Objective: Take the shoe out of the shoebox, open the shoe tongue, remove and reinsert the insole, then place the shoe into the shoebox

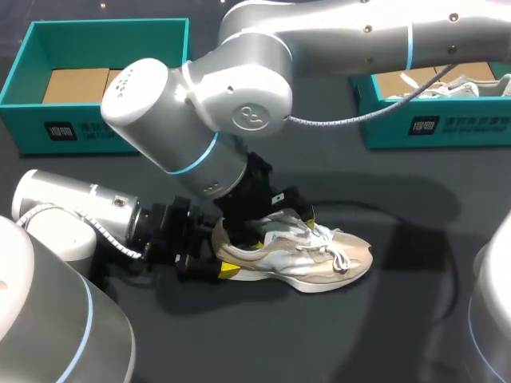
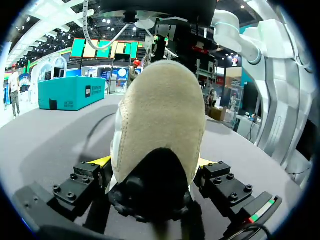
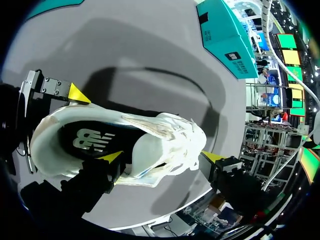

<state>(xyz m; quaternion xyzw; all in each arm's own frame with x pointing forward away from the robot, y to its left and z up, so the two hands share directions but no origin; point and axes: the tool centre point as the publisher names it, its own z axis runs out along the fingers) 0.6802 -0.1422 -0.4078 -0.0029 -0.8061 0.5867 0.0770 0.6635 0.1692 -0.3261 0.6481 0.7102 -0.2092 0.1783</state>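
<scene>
Dark matte table (image 1: 415,319); left hand (image 2: 154,163) pinching shoe (image 1: 319,257) at rounded suede heel (image 2: 160,110); right hand (image 3: 162,157) spread astride white tongue (image 3: 150,149).

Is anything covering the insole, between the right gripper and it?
Nothing visible does. The shoe lies on its sole with its opening uncovered and the insole bare inside. The right gripper is open, with one fingertip at the opening's rim. The left gripper clamps the heel.

Grey table (image 1: 335,335), shoe (image 1: 319,255), teal shoebox (image 1: 32,120), second shoebox (image 1: 463,128)
</scene>
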